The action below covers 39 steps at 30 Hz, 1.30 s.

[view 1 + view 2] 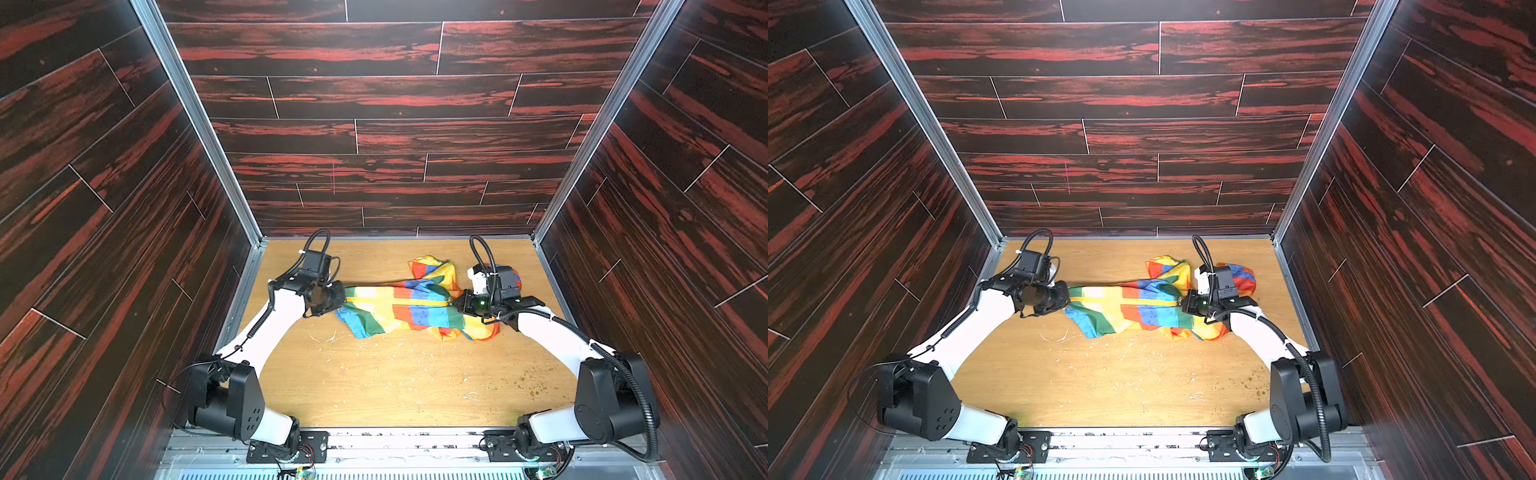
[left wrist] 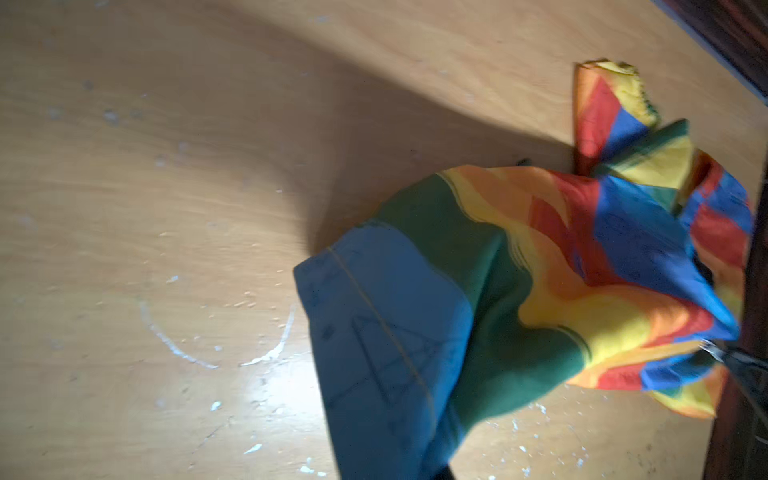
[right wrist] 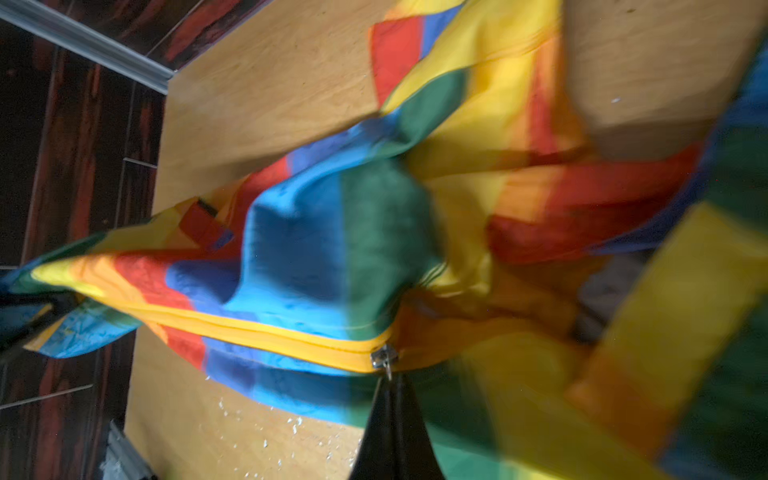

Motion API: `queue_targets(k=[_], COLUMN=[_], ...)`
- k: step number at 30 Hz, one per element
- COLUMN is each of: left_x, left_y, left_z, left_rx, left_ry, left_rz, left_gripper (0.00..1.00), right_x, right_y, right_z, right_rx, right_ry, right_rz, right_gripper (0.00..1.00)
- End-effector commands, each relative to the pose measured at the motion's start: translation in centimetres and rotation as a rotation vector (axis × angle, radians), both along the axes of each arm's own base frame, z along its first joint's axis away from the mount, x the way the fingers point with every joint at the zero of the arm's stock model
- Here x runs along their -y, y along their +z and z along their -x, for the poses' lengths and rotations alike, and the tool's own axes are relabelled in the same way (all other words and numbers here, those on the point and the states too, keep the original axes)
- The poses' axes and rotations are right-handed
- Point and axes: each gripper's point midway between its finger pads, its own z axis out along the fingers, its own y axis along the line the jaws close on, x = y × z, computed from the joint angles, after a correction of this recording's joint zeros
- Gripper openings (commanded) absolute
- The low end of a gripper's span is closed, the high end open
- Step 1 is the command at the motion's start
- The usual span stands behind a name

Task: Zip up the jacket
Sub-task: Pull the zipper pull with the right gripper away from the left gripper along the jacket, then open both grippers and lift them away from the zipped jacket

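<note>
Your jacket [image 1: 415, 309] lies on the counter [image 1: 374, 382], toward the back and right of the middle, stretched sideways between the two arms. Its long axis is the yellow zipper [image 1: 399, 300], which runs almost straight from one gripper to the other. The left gripper [image 1: 340, 297] has its jaws together, clamped on the jacket's bottom edge at the left end of that line. The right gripper [image 3: 390, 386] has its jaws pinched shut on the zipper pull [image 3: 384, 359]. The right wrist view shows the metal tab entering the closed tips. Between the two grippers the yellow tapes look joined, so most of the front seems done. Whatever is left would lie past the pull, toward the bunched collar end behind the right arm, and you cannot see that part clearly. The right arm is the one on the pull, so the next move looks like its job. Draw the pull directly away from the left gripper along the zipper line while the left gripper anchors the hem. Loose fabric is crowding the pull and may snag.
</note>
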Motion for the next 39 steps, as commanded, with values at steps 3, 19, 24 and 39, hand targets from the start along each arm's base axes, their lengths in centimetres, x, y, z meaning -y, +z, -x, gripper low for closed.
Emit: queue_targets(k=[3,19,24,39], left_x=[-4.7,-6.2,-6.4,-12.1], left_y=[0.3,3.2,4.6,11.8], left_z=[1.0,-2.1,-3.6,0.1], left_rx=[0.015,0.105,0.128,0.447], left_ry=[0.141,0.185,0.176,0.378], left_rz=[-0.096,-0.117,-0.132,-0.218], left_gripper=[0.0,0.0,0.13,0.92], right_x=[4.3,8.1,6.8,15.3], right_y=[0.1,7.2,7.2,11.6], right_z=[-2.7,-7.2,-6.6,-1.6], right_rx=[0.016,0.14,0.142,0.346], right_ry=[-0.137,-0.268,-0.194,-0.584], right_rz=[0.097,0.163,0.118,0.293], right_gripper=[0.0,0.0,0.0,0.68])
